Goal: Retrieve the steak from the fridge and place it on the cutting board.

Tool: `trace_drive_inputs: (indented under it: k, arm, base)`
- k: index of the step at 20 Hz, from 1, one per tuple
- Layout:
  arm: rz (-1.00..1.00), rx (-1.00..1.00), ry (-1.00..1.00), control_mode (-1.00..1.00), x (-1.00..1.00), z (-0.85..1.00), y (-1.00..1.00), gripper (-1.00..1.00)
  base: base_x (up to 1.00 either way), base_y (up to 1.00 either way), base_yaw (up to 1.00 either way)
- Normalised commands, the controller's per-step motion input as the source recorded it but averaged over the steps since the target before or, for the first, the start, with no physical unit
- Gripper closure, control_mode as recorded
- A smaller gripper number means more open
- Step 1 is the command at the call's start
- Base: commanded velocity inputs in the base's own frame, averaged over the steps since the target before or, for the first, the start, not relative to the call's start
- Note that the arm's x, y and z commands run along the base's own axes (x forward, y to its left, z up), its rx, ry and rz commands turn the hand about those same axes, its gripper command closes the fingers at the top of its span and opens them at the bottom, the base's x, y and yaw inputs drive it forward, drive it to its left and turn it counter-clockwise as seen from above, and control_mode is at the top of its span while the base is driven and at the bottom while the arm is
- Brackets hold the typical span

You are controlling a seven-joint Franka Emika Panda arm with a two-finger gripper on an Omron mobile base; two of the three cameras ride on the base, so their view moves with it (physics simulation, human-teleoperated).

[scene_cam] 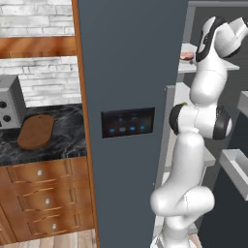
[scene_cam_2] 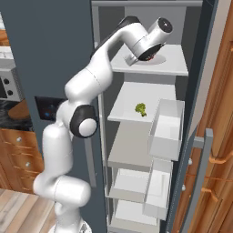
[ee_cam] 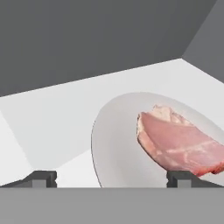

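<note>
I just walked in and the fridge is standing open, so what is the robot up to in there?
The robot arm is reaching into the open fridge at the top shelf. Its end effector is open and hovers just short of a raw steak lying on a pale plate; nothing is gripped yet. One shelf down sits a small piece of broccoli. The wooden cutting board lies on the dark counter beside the fridge, with nothing on it.
</note>
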Motion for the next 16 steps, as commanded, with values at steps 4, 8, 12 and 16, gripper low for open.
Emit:
trace_drive_inputs:
  k: [4, 8, 12, 16]
  arm:
    - [0.0, 0.0, -0.03, -1.0, 0.49, -0.03, -0.15, -1.0]
    - [0.0, 0.0, -0.02, -1.0, 0.56, -0.06, -0.08, -1.0]
    - [0.0, -0.01, -0.04, -1.0, 0.58, -0.09, 0.0, -1.0]
    - [0.0, 0.0, -0.02, -1.0, 0.51, 0.0, 0.0, 1.0]
  base:
    - [0.0, 0.0, 0.0]
    - [0.0, 0.0, 0.0]
    - [0.0, 0.0, 0.0]
    - [0.0, 0.0, 0.0]
